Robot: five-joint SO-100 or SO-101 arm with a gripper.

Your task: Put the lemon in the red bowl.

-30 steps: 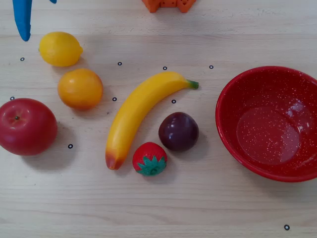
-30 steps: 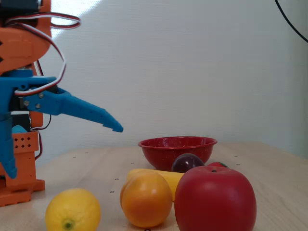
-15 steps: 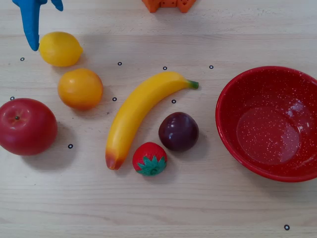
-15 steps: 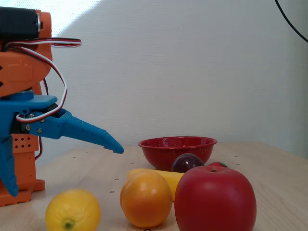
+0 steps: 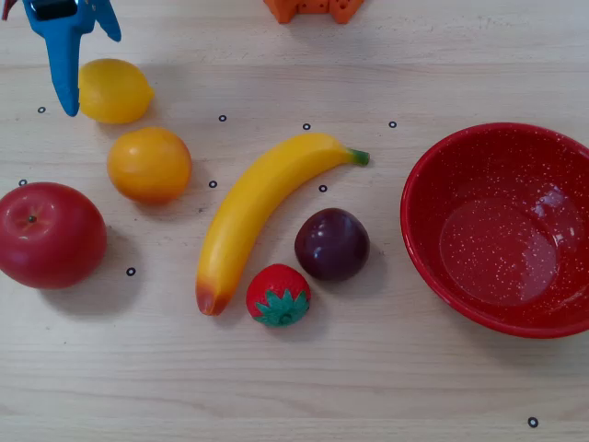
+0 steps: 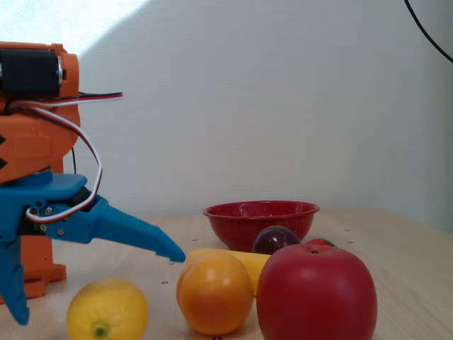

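lemon [image 5: 114, 90] and red bowl [image 5: 502, 230] show no writing.

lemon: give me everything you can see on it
The lemon is small, bright yellow and oval, smooth and slightly glossy like plastic, with a nub end facing the fixed camera. It lies on the wooden table at the overhead view's upper left, just above the orange. The open blue gripper straddles it; contact is unclear.

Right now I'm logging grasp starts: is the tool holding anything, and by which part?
Nothing is held. The tool is open above the lemon, one finger down beside it in the overhead view, the other raised clear.
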